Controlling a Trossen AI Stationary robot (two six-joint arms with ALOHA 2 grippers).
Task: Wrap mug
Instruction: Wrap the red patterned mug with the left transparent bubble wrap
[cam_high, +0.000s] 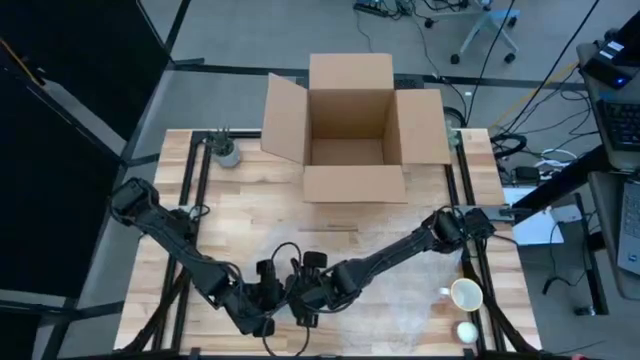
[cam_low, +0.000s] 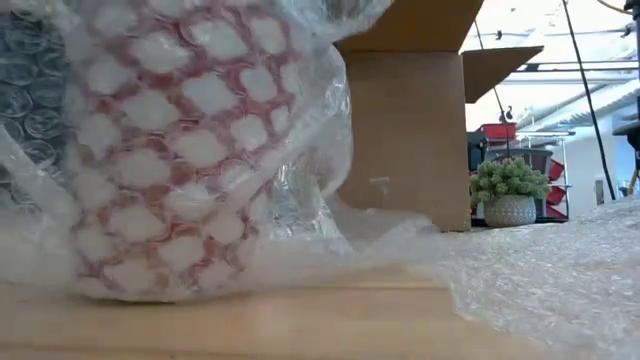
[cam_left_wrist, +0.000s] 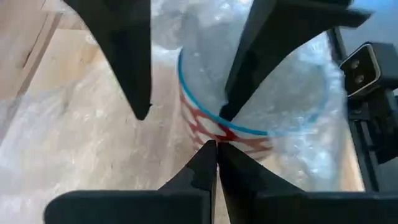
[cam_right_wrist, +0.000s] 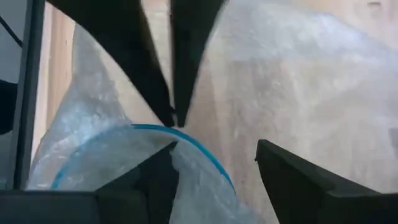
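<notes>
At lower centre of the high view, we saw both grippers meet over the mug (cam_left_wrist: 224, 127), red-lattice and blue-rimmed, sitting inside bubble wrap (cam_low: 520, 270). Left gripper (cam_left_wrist: 180, 112) was closed at the rim; right gripper stood apart with one finger inside the rim, likely tucking wrap into the cup.

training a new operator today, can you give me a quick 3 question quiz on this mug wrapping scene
1. True or false: the cardboard box at the far edge of the table is open.
2. Multiple choice: the bare cream mug stands by the table's A) left edge B) right edge C) centre.
3. Fill in: the red-patterned mug between the left gripper and the right gripper is covered in ____.

Key: 1 true; 2 B; 3 bubble wrap.
</notes>
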